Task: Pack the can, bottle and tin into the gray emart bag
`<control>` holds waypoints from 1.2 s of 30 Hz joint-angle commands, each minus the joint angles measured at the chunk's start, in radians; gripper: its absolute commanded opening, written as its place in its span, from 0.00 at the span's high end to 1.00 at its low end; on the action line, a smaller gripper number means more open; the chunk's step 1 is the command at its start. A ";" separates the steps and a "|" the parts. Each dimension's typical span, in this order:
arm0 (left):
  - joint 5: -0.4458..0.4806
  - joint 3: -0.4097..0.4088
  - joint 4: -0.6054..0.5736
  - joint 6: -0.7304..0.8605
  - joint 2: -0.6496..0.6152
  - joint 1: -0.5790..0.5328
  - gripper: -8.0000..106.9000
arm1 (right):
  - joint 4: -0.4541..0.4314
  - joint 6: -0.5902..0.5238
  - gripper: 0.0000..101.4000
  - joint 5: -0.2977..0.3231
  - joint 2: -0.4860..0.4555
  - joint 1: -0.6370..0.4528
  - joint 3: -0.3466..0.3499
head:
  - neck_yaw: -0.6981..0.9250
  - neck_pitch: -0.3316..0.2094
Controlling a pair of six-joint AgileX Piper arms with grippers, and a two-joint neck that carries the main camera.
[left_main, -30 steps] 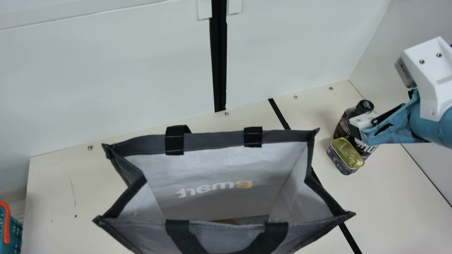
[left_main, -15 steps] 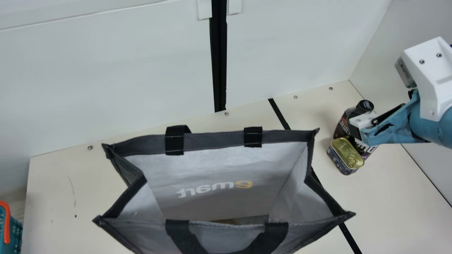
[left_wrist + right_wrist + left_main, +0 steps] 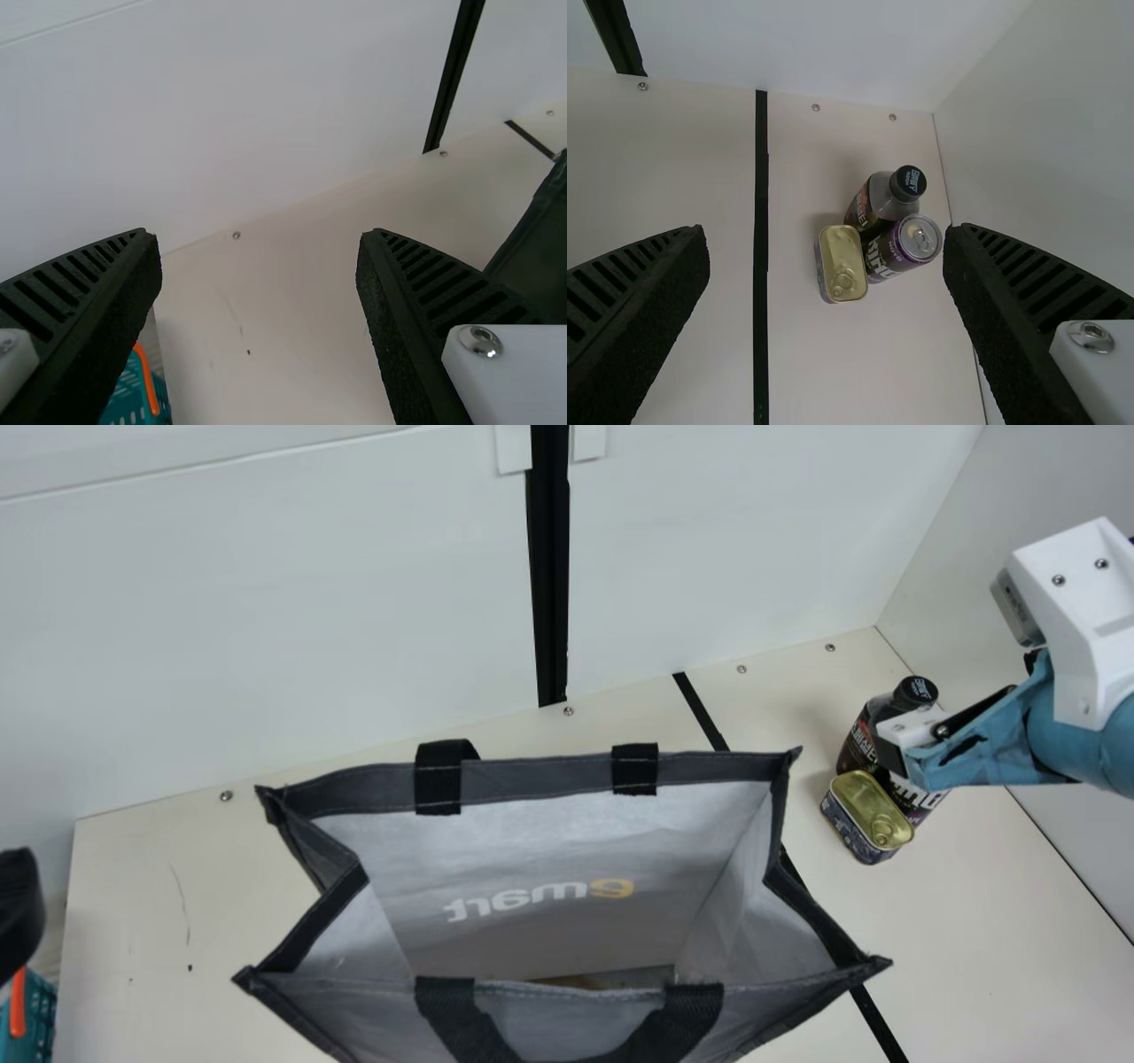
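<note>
1. The gray bag (image 3: 536,781) stands between the teal basket (image 3: 37,1014) and the bunched tin (image 3: 868,815), bottle (image 3: 858,746) and can (image 3: 893,254).
2. Cream table (image 3: 133,895), black strip (image 3: 701,711), pale wall (image 3: 266,620) behind.
3. I hold my left gripper (image 3: 18,908) and right gripper (image 3: 902,757) wide.

Two black ribbed fingers (image 3: 89,297) stand wide apart, the cream table (image 3: 275,328) showing between them; past one finger is part of a teal basket (image 3: 133,403) with an orange handle (image 3: 146,379); past the other, a dark side of the bag (image 3: 540,252); a white wall (image 3: 266,115) rises behind the table.
</note>
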 commanded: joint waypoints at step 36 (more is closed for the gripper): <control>0.089 -0.391 -0.224 0.217 0.252 -0.154 0.15 | 0.000 0.000 0.10 0.000 0.000 0.000 0.000 | -0.001 -0.023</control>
